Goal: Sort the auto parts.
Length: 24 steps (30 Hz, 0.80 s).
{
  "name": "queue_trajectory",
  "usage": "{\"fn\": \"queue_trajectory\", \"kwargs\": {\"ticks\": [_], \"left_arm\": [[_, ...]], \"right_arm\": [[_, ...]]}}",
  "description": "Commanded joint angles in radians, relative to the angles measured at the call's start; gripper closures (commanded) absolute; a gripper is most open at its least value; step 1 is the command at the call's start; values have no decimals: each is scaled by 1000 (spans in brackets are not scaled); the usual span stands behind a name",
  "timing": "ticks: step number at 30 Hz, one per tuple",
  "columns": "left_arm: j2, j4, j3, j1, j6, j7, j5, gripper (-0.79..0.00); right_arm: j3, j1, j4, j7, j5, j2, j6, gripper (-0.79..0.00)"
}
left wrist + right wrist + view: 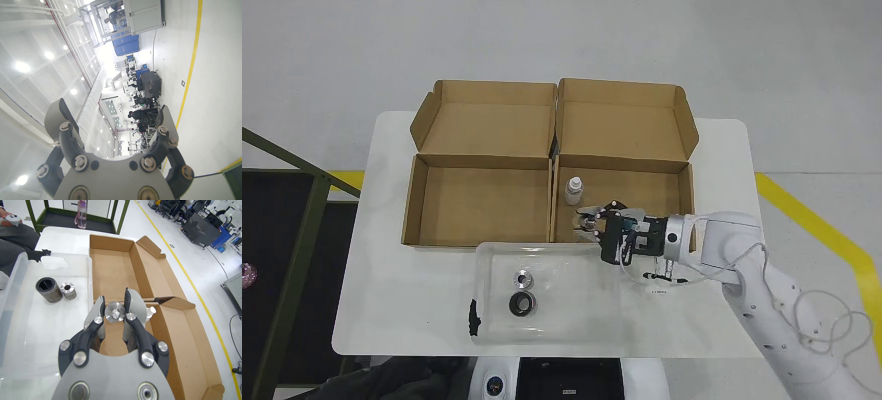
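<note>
**Silver part in the grip, boxes dead ahead**

Right gripper (114, 302) first: its fingers are clamped on a round silver part (115, 313), pinched at the rim and held clear of the table. In the top view the right arm comes in from the robot's right, its gripper crossing a corner of the clear bin (482, 290). The wrist points across toward the left box (482, 205). The part hangs about where the bin's edge meets the front walls of the boxes, close to the divide between the two.

This looks like the carry step, with the part lifted out and not yet set down. The next move calls for picking the correct box, clearing its cardboard wall, lowering, then letting go.

Back in the bin, a dark sleeve (48, 290) and a small silver cylinder (68, 291) stand upright just beside each other, waiting their turn. Further on, a white bottle (573, 188) stands in the right box (642, 200) by the dividing wall.

Left gripper (113, 106) is spread wide, holding nothing, aimed off into the hall.
</note>
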Motion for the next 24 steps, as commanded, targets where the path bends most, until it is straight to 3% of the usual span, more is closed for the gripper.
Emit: {"fn": "queue_trajectory", "kwargs": {"ticks": [1,9,24], "left_arm": [[0,0,0,0,0,0,0,-785],[0,0,0,0,0,0,0,-785],[0,0,0,0,0,0,0,-785]], "right_arm": [[4,8,19,11,3,1,-5,0],[-14,67,121,78,33,-2,-24,0],[-128,217,331,201,65,-36,55,0]]}}
